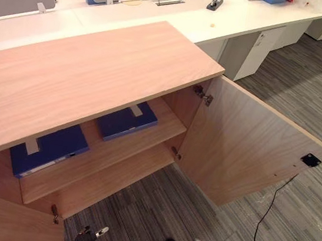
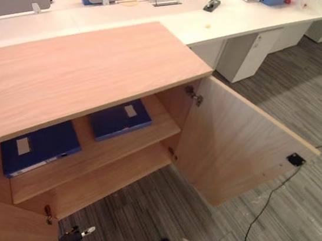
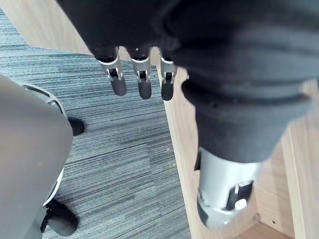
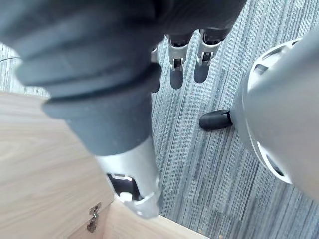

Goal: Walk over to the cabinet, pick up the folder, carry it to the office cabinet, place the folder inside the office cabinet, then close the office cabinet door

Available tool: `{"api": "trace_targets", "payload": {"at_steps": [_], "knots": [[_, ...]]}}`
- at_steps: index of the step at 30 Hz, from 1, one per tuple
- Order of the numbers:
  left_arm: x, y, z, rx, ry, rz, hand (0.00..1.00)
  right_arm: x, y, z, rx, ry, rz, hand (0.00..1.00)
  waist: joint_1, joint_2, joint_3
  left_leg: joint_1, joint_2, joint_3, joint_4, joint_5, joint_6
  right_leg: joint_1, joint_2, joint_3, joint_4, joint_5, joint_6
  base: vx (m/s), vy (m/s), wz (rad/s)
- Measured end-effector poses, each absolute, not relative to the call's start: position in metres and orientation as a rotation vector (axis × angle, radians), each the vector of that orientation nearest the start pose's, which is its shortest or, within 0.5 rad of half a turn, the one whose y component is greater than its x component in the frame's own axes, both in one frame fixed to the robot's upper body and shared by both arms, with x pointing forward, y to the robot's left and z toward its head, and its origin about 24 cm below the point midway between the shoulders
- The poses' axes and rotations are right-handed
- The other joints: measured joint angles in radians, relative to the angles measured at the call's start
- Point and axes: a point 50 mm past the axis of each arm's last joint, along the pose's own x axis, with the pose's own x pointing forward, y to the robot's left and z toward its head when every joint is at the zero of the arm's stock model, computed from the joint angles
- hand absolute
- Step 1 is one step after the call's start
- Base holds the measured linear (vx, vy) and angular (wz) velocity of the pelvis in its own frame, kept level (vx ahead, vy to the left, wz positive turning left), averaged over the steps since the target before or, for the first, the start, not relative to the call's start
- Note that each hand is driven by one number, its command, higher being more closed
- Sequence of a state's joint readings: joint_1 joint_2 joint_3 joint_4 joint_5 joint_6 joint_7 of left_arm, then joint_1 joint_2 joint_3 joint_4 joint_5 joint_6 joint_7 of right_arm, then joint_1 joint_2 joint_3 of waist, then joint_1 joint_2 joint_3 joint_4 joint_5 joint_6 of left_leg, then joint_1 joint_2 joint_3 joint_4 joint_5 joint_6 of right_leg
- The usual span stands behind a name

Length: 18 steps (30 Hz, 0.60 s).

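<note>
The left hand (image 3: 143, 79) hung low in front of the office cabinet (image 1: 84, 75) with its fingers straight and slack, holding nothing. On the upper shelf (image 1: 115, 150) lay the left folder (image 1: 50, 149) and the right folder (image 1: 126, 120), both blue, flat and apart. Which one was the task's could not be told, but placing appeared complete and door closing was judged to be the step in hand. The next move would call for the right hand (image 4: 175, 69), equally slack and empty, to reach the free edge of the wide-open right door (image 1: 247, 144) and swing it shut.
</note>
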<state>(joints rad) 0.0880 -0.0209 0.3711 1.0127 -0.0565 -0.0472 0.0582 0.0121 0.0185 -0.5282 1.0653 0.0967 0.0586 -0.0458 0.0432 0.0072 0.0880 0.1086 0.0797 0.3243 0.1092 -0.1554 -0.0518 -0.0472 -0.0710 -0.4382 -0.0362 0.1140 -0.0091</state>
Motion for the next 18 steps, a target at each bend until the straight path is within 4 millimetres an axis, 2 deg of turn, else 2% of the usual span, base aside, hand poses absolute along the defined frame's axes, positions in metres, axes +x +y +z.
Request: {"api": "trace_targets", "payload": {"at_steps": [3, 9, 12, 14, 15, 16, 18], "knots": [[0.094, 0.196, -0.160, -0.196, 1.037, 0.427, 0.00, 0.095, -0.201, -0.164, 0.378, 1.111, -0.559, 0.00, 0.000, -0.003, 0.004, 0.008, -0.011, -0.007, -0.001, 0.000, 0.000, 0.028, 0.001, 0.006, -0.055, 0.028, 0.003, -0.03, 0.013, -0.03], [0.094, 0.202, -0.159, -0.193, 1.034, 0.446, 0.00, 0.088, -0.201, -0.167, 0.400, 1.132, -0.584, 0.00, 0.000, -0.018, 0.012, 0.035, -0.006, -0.002, 0.005, -0.014, -0.001, 0.037, 0.010, 0.043, -0.056, 0.029, 0.005, -0.05, 0.004, -0.19], [0.093, 0.207, -0.158, -0.229, 1.020, 0.493, 0.00, 0.088, -0.199, -0.167, 0.397, 1.136, -0.574, 0.00, 0.004, -0.026, 0.031, -0.011, 0.022, 0.010, 0.185, -0.075, -0.001, 0.039, 0.021, 0.093, -0.055, 0.021, 0.000, -0.10, -0.008, -0.52], [0.095, 0.207, -0.158, -0.250, 1.010, 0.508, 0.00, 0.092, -0.198, -0.166, 0.368, 1.130, -0.544, 0.00, 0.007, -0.029, 0.039, -0.102, 0.032, -0.057, 0.376, -0.100, 0.018, 0.034, 0.022, 0.151, -0.053, 0.021, 0.000, -0.07, 0.002, -0.62], [0.095, 0.205, -0.158, -0.254, 1.009, 0.507, 0.00, 0.092, -0.199, -0.165, 0.355, 1.128, -0.537, 0.00, 0.007, -0.026, 0.041, -0.123, 0.030, -0.093, 0.408, -0.121, 0.022, 0.027, 0.025, 0.167, -0.053, 0.022, -0.001, -0.02, 0.052, -0.67], [0.096, 0.202, -0.158, -0.263, 1.009, 0.506, 0.00, 0.093, -0.202, -0.165, 0.332, 1.128, -0.529, 0.00, 0.009, -0.011, 0.042, -0.133, 0.022, -0.168, 0.399, -0.160, 0.022, 0.019, 0.036, 0.193, -0.053, 0.028, -0.003, -0.03, 0.064, -0.64], [0.094, 0.195, -0.160, -0.273, 1.021, 0.498, 0.00, 0.095, -0.206, -0.163, 0.323, 1.110, -0.536, 0.00, 0.008, 0.014, 0.032, -0.121, 0.028, -0.220, 0.280, -0.176, 0.018, -0.006, 0.063, 0.210, -0.052, 0.037, 0.003, -0.07, 0.091, -0.77]]}}
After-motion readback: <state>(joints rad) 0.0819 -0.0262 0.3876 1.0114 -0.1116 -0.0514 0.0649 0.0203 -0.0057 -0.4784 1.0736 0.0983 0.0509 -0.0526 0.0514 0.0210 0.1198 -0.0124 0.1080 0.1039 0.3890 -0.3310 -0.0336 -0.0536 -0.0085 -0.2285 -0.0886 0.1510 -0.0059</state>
